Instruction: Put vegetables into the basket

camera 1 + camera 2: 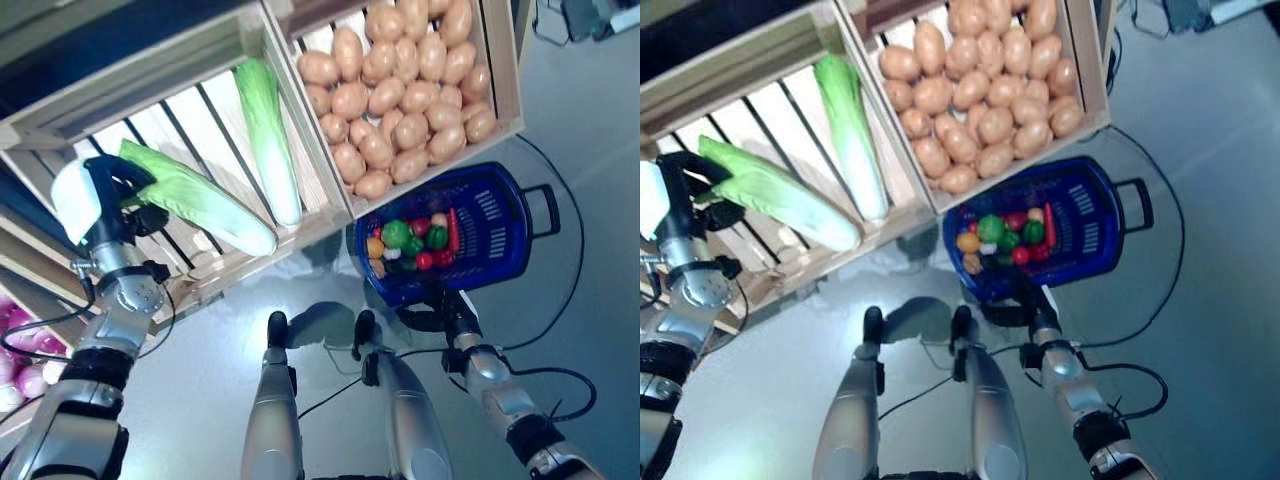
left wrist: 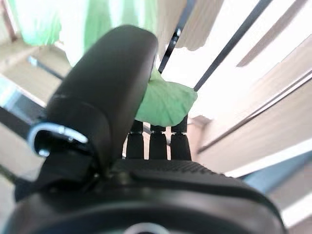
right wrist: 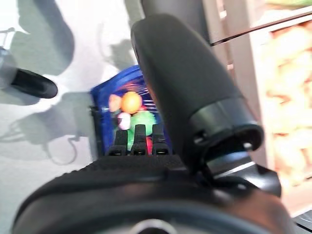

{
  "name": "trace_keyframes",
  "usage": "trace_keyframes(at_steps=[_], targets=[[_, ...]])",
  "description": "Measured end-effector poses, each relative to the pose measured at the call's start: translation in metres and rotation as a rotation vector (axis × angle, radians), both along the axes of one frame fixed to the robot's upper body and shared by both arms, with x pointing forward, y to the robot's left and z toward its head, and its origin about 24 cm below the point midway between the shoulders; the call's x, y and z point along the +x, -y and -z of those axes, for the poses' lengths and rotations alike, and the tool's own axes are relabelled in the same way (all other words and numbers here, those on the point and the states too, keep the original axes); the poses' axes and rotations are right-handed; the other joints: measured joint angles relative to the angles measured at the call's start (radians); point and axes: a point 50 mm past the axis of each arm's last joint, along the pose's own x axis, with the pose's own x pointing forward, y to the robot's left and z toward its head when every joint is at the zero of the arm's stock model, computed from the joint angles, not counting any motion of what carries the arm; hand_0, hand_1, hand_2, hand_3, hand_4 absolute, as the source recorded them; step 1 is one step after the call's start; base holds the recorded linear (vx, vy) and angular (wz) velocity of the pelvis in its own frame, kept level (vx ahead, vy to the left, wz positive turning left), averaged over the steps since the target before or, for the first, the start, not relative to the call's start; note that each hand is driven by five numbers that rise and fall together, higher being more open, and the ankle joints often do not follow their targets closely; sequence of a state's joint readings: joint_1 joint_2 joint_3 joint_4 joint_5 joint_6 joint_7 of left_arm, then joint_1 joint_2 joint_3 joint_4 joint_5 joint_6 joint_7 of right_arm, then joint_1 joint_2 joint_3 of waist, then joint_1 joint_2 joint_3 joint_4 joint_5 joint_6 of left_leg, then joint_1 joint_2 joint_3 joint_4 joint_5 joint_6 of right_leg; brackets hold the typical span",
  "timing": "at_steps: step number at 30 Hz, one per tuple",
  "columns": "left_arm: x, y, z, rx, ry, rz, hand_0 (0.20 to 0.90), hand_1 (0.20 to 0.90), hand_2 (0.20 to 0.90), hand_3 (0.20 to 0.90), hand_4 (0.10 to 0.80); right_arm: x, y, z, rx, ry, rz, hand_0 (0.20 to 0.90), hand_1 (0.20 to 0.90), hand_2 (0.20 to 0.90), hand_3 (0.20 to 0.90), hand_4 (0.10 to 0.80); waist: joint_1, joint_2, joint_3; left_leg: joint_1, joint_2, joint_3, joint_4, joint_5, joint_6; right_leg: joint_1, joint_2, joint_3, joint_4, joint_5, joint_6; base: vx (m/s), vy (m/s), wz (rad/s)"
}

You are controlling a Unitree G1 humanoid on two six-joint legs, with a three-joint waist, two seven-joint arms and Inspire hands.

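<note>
A long green-and-white cabbage point(image 1: 205, 205) is lifted over the front edge of a slatted wooden crate point(image 1: 190, 125), where a second cabbage point(image 1: 270, 140) lies. My left hand point(image 1: 112, 185) grips its leafy end; in the left wrist view the fingers point(image 2: 157, 141) curl onto a green leaf point(image 2: 165, 103). Lower right on the floor, a blue basket point(image 1: 505, 220) holds several small coloured vegetables point(image 1: 410, 240). My right hand point(image 1: 447, 305) is at its near rim, open and not holding the handle point(image 1: 415, 318). The right wrist view shows the basket point(image 3: 105, 92) past the fingers point(image 3: 139, 141).
A neighbouring crate point(image 1: 505, 70) is filled with potatoes point(image 1: 400, 80). Purple-and-white turnips point(image 1: 20, 370) show at the lower left edge. Grey floor point(image 1: 590, 330) spreads to the right of the basket.
</note>
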State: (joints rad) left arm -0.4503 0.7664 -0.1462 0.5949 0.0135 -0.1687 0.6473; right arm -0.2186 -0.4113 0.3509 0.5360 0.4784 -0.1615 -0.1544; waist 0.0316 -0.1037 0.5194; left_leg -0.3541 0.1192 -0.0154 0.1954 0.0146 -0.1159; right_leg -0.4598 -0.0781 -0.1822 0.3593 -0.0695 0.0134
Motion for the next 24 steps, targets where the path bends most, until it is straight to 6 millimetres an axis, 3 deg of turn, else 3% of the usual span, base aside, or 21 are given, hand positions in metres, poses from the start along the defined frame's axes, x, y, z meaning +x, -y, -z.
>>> trace_keyframes(at_steps=[7, 11, 15, 24], targets=[[-0.017, 0.021, 0.050, -0.374, -0.029, 0.088, 0.300, 0.300, 0.300, 0.300, 0.400, -0.008, 0.007, -0.016, 0.049, 0.100, 0.037, 0.900, 0.900, 0.900, 0.900, 0.800, 0.014, 0.033, -0.006, 0.139, -0.004, -0.003, -0.089, 0.020, 0.013, 0.147, -0.005, -0.020, -0.088, 0.009, 0.022, 0.143, 0.029, 0.08], [-0.030, 0.047, 0.091, -0.620, -0.136, 0.216, 0.300, 0.300, 0.300, 0.300, 0.400, -0.013, 0.010, -0.026, 0.048, 0.152, 0.012, 0.900, 0.900, 0.900, 0.900, 0.800, 0.011, 0.059, -0.016, 0.210, -0.009, 0.000, -0.140, 0.027, 0.023, 0.227, -0.005, -0.024, -0.152, 0.024, 0.038, 0.158, 0.043, 0.02], [-0.046, 0.078, 0.126, -0.836, -0.245, 0.329, 0.300, 0.300, 0.300, 0.300, 0.400, -0.022, 0.006, -0.042, 0.081, 0.223, -0.056, 0.900, 0.900, 0.900, 0.900, 0.800, 0.002, 0.063, -0.036, 0.293, -0.011, 0.004, -0.180, 0.023, 0.028, 0.327, -0.002, -0.029, -0.231, 0.038, 0.054, 0.132, 0.021, 0.02], [-0.055, 0.090, 0.145, -1.127, -0.276, 0.373, 0.300, 0.300, 0.300, 0.300, 0.400, -0.024, 0.003, -0.057, 0.054, 0.281, -0.149, 0.900, 0.900, 0.900, 0.900, 0.800, -0.003, 0.098, -0.137, 0.369, -0.012, 0.021, -0.243, 0.029, 0.036, 0.447, 0.007, -0.047, -0.380, 0.090, 0.068, 0.064, -0.002, 0.03]])
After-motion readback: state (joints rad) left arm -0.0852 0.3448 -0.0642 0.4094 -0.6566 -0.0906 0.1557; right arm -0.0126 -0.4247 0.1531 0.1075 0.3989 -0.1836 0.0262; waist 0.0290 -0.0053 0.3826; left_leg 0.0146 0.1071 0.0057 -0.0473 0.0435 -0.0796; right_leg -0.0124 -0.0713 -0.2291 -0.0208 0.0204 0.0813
